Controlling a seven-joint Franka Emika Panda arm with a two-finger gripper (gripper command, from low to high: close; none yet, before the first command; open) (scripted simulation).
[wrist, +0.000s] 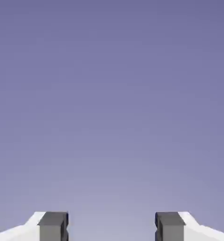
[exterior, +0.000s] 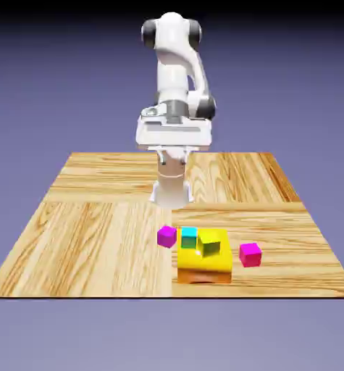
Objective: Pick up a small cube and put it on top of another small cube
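Exterior view: wooden bench (exterior: 95, 232) of glossy parquet grain, plain blue-violet backdrop behind. Four small matte cubes plus one big yellow block (exterior: 203, 262). Small violet-magenta cube (exterior: 166, 235) on the bench, just left of the small cyan-teal cube (exterior: 189, 237), near the block's far left corner. Olive-green cube (exterior: 210, 244) tilted on the block; hot-pink cube (exterior: 250, 254) to the right. Hand view: end effector (wrist: 112, 228) with grey fingertips (wrist: 53, 226) well apart, empty, only backdrop between.
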